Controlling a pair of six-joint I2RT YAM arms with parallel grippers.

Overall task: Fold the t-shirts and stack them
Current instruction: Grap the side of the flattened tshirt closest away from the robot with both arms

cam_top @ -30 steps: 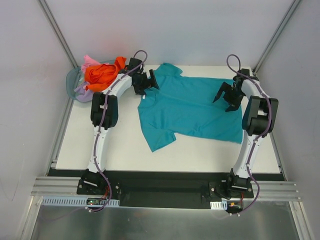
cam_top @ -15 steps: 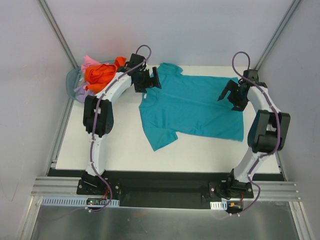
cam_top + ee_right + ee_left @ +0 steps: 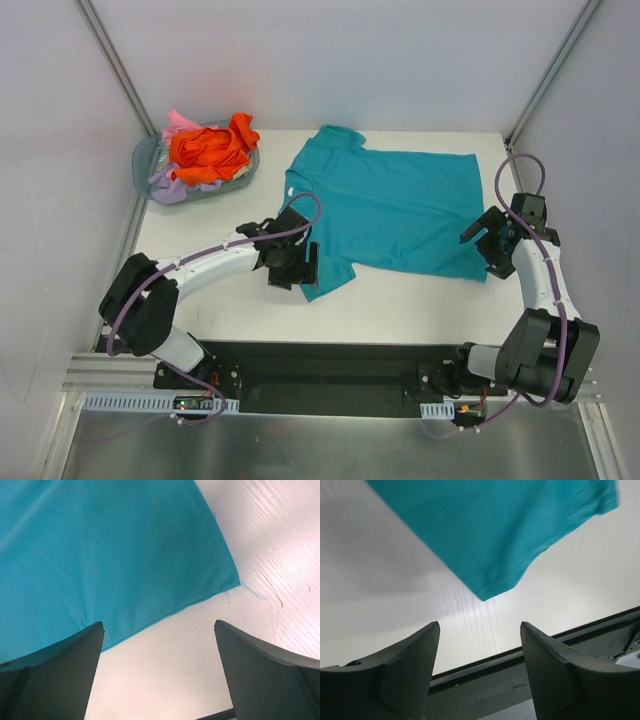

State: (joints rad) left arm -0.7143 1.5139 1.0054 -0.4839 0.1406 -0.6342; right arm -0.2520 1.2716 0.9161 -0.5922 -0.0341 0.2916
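A teal t-shirt [image 3: 385, 210] lies spread flat on the white table. Its near sleeve shows in the left wrist view [image 3: 490, 535] and its near right hem corner in the right wrist view [image 3: 125, 555]. My left gripper [image 3: 297, 266] is open and empty, low over the table just left of the near sleeve tip. My right gripper [image 3: 487, 243] is open and empty beside the shirt's near right corner. Orange [image 3: 208, 147], lavender [image 3: 170, 187] and pink [image 3: 178, 122] shirts lie heaped in the basket.
A round translucent grey-blue basket [image 3: 145, 160] stands at the far left corner of the table [image 3: 230, 310]. The table's black front rail [image 3: 530, 655] runs just before my left fingers. Grey walls close in the sides and back.
Both arms have drawn back from the shirt's far edge toward the near side. The left gripper now sits at the near sleeve, the right at the near hem corner. The shirt lies flatter.
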